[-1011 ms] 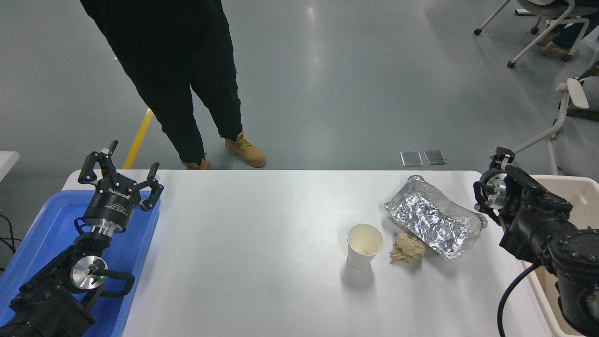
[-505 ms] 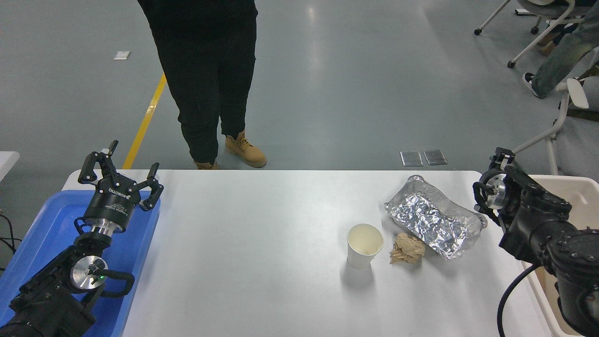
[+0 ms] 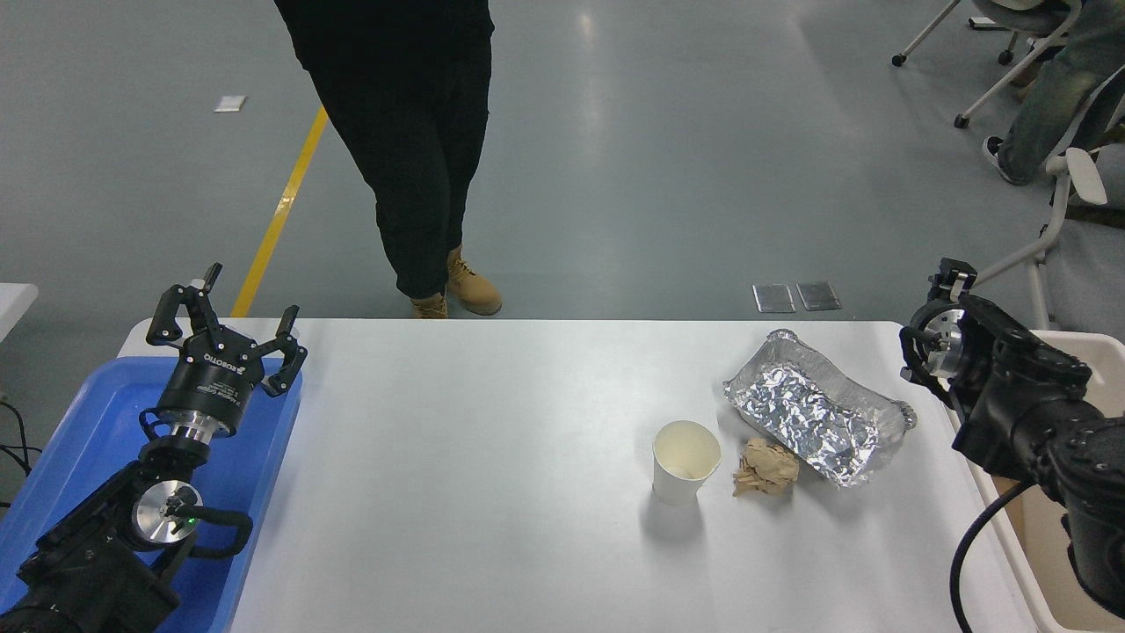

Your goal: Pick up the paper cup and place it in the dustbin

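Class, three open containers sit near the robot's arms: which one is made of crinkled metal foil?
The foil tray, lying on the white table beside the paper cup. The blue tray and the dustbin are smooth plastic.

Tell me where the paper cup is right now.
In the head view the paper cup stands upright on the white table, right of centre, just left of the crumpled brown paper wad, with the foil tray beyond.
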Available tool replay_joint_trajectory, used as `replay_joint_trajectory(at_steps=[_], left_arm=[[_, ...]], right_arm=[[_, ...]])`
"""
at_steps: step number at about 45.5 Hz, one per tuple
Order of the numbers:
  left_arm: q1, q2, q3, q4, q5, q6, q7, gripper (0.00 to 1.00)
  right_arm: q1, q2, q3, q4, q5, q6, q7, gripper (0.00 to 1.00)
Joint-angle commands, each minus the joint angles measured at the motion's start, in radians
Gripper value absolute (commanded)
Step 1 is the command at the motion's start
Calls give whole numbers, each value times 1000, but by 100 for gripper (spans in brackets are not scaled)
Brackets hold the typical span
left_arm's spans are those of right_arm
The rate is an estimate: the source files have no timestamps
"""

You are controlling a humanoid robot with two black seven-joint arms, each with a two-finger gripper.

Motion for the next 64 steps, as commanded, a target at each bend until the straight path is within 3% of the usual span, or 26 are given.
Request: replay_joint_trajectory(at_steps=[1, 11, 19, 25, 30, 43, 64], left_arm=[[0, 0, 0, 0, 0, 0, 2, 98], [0, 0, 0, 0, 0, 0, 0, 98], [0, 0, 0, 0, 0, 0, 0, 98], [0, 0, 0, 0, 0, 0, 2, 98], [0, 0, 0, 0, 0, 0, 0, 98], [0, 0, 0, 0, 0, 0, 0, 98], [0, 0, 0, 0, 0, 0, 0, 98]], right_arm=[[103, -190, -174, 282, -56, 1, -3, 100], [333, -296, -582, 547, -397, 1, -1, 100], [520, -382, -766, 747, -632, 22, 8, 100], [718, -463, -884, 976, -858, 122, 8, 100], [859, -507, -920, 1110, -955, 281, 8, 100], [1242, -536, -895, 1366, -914, 792, 8, 100], [1476, -478, -897, 1440, -805, 952, 8, 100]])
